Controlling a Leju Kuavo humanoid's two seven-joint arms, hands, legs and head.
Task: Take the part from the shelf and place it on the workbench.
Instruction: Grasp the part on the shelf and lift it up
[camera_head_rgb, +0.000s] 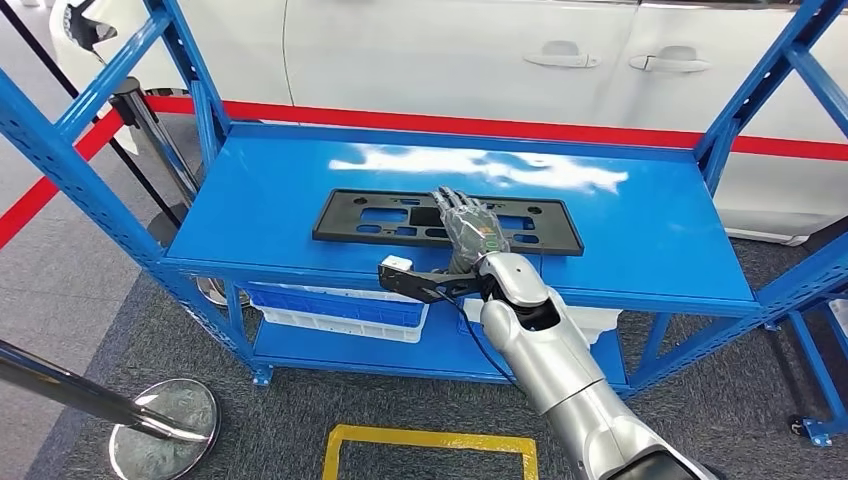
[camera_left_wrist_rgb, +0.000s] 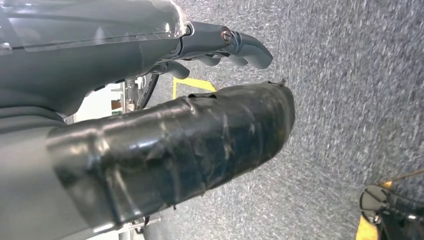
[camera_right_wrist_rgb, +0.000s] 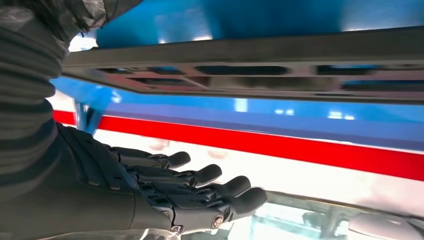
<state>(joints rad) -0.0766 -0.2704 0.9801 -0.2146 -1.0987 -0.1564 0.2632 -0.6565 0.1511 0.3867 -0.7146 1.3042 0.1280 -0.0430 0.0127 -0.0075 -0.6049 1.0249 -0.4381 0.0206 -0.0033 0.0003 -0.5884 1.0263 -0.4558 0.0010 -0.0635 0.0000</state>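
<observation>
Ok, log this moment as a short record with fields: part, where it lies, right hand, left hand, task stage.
part: flat black plastic plate frame with cut-outs
location: lying flat on the top blue metal shelf
right hand: right hand stretched out over the frame's middle, fingers spread, no grip visible
left hand: left hand hangs above the grey carpet, holding nothing
task stage: part not yet lifted

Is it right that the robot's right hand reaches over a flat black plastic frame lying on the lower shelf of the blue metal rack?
Not quite. In the head view the flat black plastic frame lies on the top shelf of the blue metal rack, not the lower one. The right hand does reach over it, fingers extended.
</observation>
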